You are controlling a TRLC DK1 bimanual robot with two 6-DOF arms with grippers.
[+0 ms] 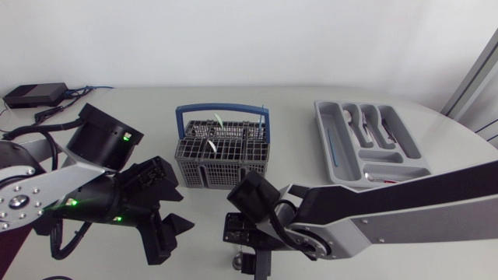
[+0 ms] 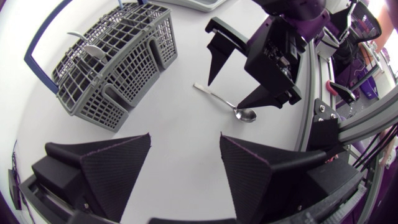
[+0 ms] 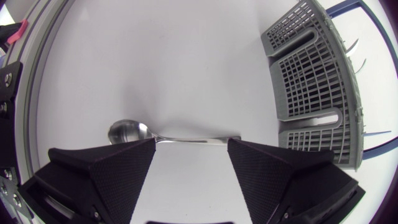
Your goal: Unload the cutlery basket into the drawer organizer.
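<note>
The grey cutlery basket (image 1: 222,149) with a blue handle stands mid-table and holds a few white and metal pieces. At the right lies the grey drawer organizer (image 1: 405,167) with several pieces in its slots. A metal spoon (image 3: 168,134) lies flat on the table in front of the basket (image 3: 317,87). My right gripper (image 3: 189,165) hovers open right over the spoon, one finger near the bowl and the other near the end of the handle, without touching it. My left gripper (image 2: 185,168) is open and empty, a little left of the spoon (image 2: 227,104); it faces the right gripper (image 2: 239,78) and the basket (image 2: 115,59).
A black box (image 1: 35,94) with cables sits at the back left corner. The spoon (image 1: 236,258) and the right gripper (image 1: 247,253) are close to the table's front edge. The left gripper (image 1: 171,236) is just beside them.
</note>
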